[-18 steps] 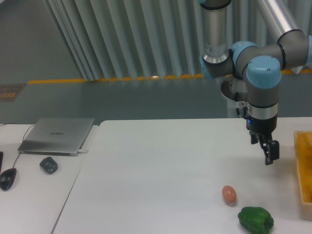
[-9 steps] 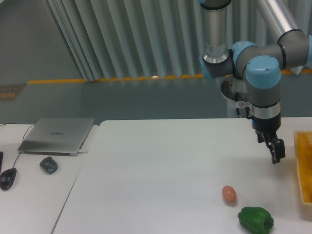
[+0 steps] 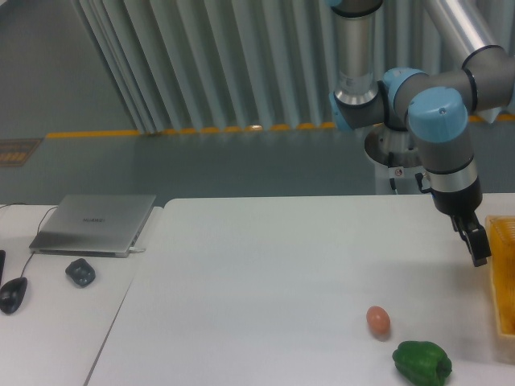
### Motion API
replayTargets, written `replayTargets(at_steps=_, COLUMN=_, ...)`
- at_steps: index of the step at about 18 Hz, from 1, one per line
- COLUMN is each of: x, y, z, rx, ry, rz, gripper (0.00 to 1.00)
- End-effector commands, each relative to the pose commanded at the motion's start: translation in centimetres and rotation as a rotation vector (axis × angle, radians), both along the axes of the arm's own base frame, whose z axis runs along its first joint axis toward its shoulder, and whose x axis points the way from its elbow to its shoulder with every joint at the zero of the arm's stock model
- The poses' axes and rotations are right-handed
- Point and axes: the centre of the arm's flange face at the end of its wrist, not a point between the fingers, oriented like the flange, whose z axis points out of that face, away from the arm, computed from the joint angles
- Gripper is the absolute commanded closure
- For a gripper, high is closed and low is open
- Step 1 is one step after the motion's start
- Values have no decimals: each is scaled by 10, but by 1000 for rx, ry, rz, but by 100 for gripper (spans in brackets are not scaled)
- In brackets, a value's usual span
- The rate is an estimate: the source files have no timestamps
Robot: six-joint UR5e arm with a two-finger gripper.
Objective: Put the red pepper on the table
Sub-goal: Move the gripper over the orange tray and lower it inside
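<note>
tool (image 3: 479, 251) hangs just left of the yellow basket (image 3: 502, 277), above the worktop (image 3: 265, 281) | finger spread: wide open | red pepper: not visible, perhaps in basket | egg (image 3: 378, 320) beside green pepper (image 3: 422, 362)

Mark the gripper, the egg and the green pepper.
gripper (image 3: 479, 256): fixed camera, between its fingertips.
egg (image 3: 378, 320): fixed camera, middle of shell.
green pepper (image 3: 422, 362): fixed camera, middle of body.
</note>
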Motion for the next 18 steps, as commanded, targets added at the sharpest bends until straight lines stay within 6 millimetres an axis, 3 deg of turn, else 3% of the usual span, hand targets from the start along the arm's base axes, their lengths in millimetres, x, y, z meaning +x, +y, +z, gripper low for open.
replayTargets(at_steps=8, x=-57, y=-40, z=-2, rx=60, ry=-5, rz=116, gripper=0)
replayTargets(at_steps=18, x=-73, y=-54, z=-12, rx=82, ry=-38, rz=161, gripper=0)
